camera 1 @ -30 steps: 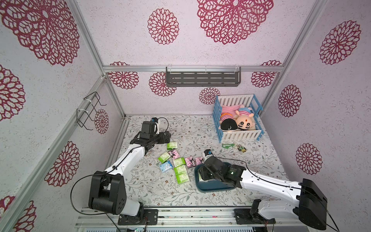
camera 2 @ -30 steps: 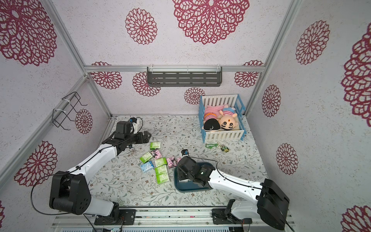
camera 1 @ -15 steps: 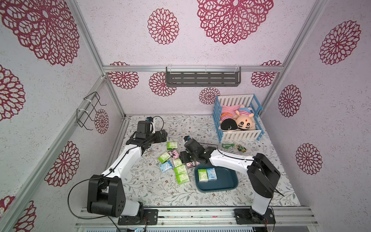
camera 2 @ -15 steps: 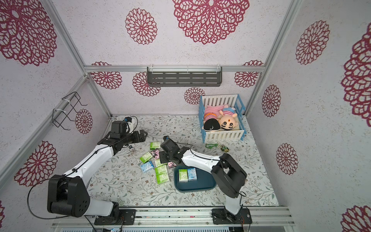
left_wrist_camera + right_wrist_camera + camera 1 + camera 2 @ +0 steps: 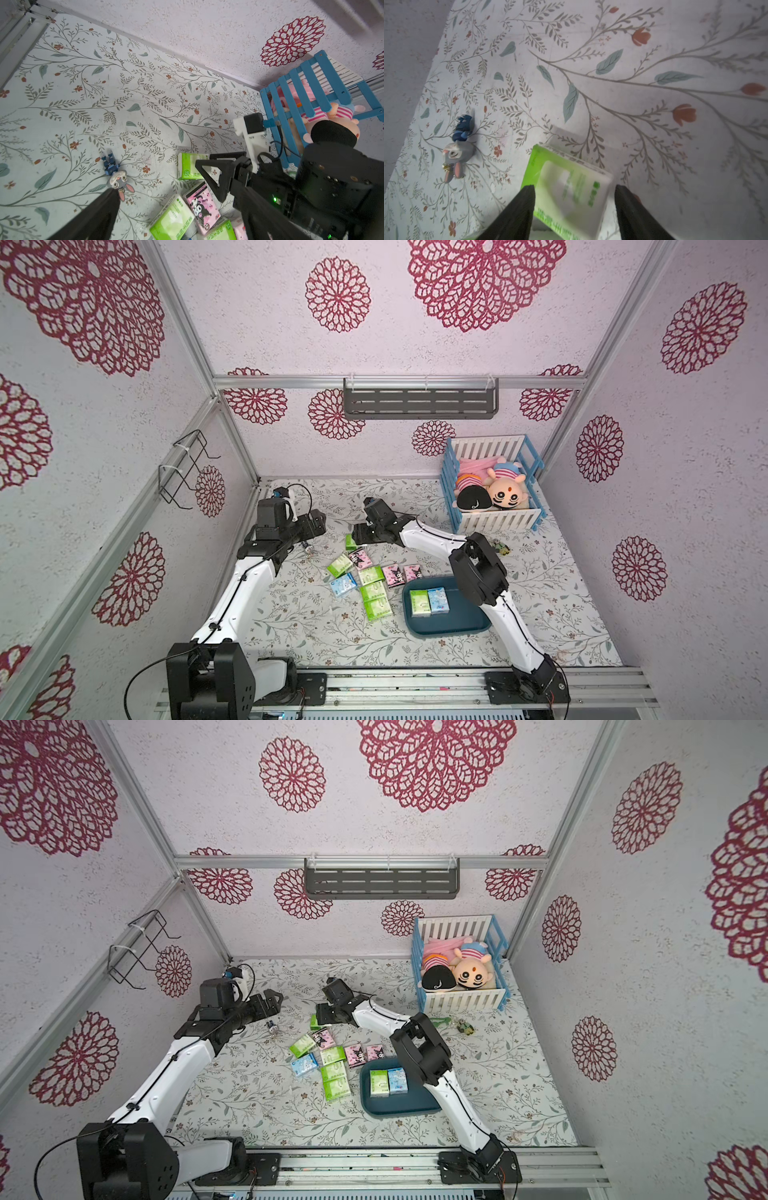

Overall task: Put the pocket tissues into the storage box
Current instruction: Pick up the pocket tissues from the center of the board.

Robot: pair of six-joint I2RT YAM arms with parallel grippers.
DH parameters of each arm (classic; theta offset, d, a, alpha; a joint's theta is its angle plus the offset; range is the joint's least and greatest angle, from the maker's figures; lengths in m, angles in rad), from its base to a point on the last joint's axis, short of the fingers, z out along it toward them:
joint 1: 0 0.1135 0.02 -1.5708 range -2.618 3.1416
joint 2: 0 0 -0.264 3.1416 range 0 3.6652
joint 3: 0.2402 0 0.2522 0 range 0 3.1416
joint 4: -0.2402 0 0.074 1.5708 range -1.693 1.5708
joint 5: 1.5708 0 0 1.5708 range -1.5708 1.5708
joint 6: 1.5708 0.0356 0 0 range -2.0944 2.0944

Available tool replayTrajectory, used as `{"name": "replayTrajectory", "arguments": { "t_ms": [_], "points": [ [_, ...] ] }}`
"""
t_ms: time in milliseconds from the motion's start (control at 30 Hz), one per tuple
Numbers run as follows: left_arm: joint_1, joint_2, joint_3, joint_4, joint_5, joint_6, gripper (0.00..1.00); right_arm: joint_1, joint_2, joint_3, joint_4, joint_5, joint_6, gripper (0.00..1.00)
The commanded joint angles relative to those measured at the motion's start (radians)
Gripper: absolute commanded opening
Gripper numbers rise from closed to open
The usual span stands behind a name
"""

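Several pocket tissues [image 5: 370,574] in green, pink and light blue lie clustered mid-table in both top views. The dark teal storage box [image 5: 449,630] holds a green pack [image 5: 419,603] and a blue pack [image 5: 438,600]. My right gripper [image 5: 357,536] reaches over the farthest green pack [image 5: 350,542]. In the right wrist view that pack [image 5: 566,187] lies between the spread fingers [image 5: 525,199]; a gap shows at one side. My left gripper [image 5: 274,1000] hovers open and empty to the left of the cluster.
A blue-and-white crib [image 5: 494,522] with plush dolls stands at the back right. A small rabbit figurine [image 5: 307,549] lies under the left gripper. Small trinkets [image 5: 500,547] lie in front of the crib. A grey shelf [image 5: 419,404] hangs on the back wall.
The right arm swung from over the storage box to the far green pack, its jaws widening. A green and a blue pack now show in the box. The left arm drew back slightly.
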Motion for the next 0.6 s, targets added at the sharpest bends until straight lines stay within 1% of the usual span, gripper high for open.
{"name": "replayTrajectory", "arguments": {
  "t_ms": [0,67,133,233,500,567],
  "points": [
    [0.002,-0.029,-0.003,-0.010,0.004,0.011,0.97,0.001,0.039,0.143,-0.102,0.028,-0.021,0.67],
    [0.002,-0.033,0.002,-0.023,-0.001,0.024,0.97,-0.002,0.072,0.203,-0.142,0.028,-0.026,0.66],
    [0.003,-0.035,0.008,-0.031,-0.003,0.032,0.97,-0.003,0.087,0.223,-0.158,0.016,-0.030,0.65],
    [0.005,-0.037,0.010,-0.033,-0.004,0.039,0.97,0.000,0.089,0.216,-0.166,-0.002,-0.031,0.65],
    [0.005,-0.039,0.002,-0.030,-0.003,0.038,0.97,0.005,0.057,0.153,-0.153,0.005,-0.045,0.64],
    [0.005,-0.041,0.000,-0.029,-0.006,0.038,0.97,0.003,0.054,0.138,-0.145,-0.004,-0.045,0.60]
  ]
}}
